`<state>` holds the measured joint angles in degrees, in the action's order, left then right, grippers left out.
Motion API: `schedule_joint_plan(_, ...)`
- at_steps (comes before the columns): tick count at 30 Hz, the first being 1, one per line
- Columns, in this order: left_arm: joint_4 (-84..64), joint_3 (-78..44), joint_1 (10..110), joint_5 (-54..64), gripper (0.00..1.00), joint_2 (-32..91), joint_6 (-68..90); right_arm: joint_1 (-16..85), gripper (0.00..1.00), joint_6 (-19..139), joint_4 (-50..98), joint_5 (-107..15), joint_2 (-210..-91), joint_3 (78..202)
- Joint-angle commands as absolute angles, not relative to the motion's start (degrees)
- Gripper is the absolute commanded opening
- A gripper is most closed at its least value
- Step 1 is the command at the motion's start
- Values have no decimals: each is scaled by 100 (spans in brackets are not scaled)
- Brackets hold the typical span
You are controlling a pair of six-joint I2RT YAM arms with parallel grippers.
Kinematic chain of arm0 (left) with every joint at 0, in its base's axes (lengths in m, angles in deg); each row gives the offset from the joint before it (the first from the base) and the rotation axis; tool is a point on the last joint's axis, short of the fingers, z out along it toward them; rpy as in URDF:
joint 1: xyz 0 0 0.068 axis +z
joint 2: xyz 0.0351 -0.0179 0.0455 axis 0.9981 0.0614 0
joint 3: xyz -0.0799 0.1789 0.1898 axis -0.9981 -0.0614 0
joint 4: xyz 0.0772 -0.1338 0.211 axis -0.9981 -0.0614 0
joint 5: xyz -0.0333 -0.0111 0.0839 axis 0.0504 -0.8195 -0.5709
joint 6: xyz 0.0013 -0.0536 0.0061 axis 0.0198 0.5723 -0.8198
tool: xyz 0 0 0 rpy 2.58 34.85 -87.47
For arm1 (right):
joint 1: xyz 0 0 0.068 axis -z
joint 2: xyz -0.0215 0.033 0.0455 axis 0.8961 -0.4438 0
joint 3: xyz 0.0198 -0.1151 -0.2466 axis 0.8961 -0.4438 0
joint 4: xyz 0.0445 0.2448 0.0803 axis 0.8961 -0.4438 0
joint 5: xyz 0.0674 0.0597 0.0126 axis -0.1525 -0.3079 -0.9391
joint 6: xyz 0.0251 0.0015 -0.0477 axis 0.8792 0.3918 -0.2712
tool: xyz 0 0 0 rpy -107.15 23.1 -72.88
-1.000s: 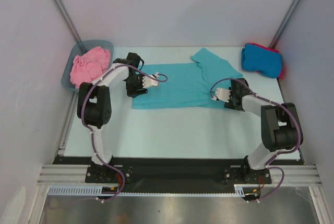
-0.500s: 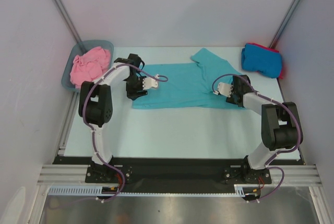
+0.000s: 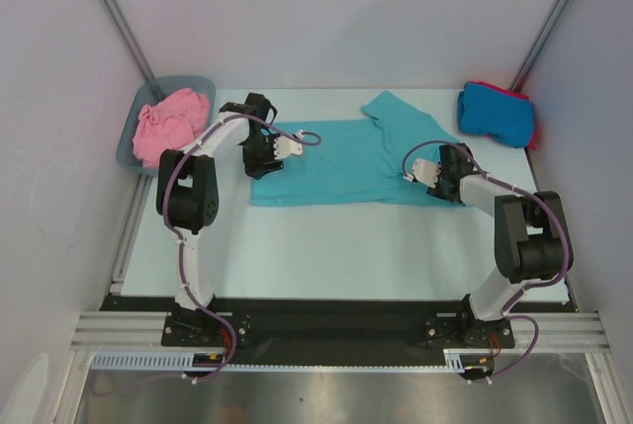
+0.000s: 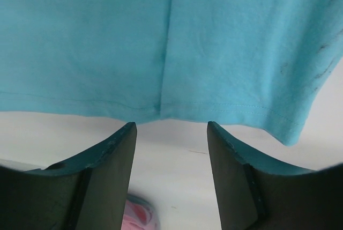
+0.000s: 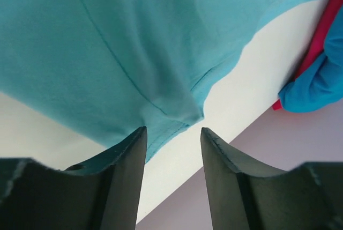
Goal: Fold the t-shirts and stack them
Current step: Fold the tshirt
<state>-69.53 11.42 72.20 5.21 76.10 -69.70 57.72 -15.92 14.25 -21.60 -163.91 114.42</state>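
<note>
The left gripper [image 4: 171, 127] is held with jaws spread and empty, and the hem of the teal t-shirt [image 4: 161, 42] lies flat just ahead of the tips. The right gripper [image 5: 172, 133] is likewise parted, a rumpled corner of that shirt dipping towards its gap. Should either pair be closed before the cloth is properly between the tips, one layer alone, or nothing, may be caught and the fold dragged askew, while farther out past the right jaws the blue t-shirt [image 5: 316, 82] is seen bundled.

The flat teal short-sleeved cloth t-shirt [image 3: 341, 162] is seen as soft, matt, fine-knit fabric with a stitched hem. The pale flat table top [image 3: 326, 246] is shown smooth and matt. The grey-blue rectangular plastic tub [image 3: 178, 80] is shown smooth-walled.
</note>
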Motion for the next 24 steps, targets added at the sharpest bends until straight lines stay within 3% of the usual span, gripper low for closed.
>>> schedule_joint_plan(1, -6905, 1449, 7180, 723, 61, 7647, -6866, 5750, 51, -1360, 1050, -2346, -16381, 11725)
schedule_joint_plan(24, -6923, 1633, 7180, 696, 64, 7840, -6849, 5530, 53, -1790, -147, -2715, -15291, 11075)
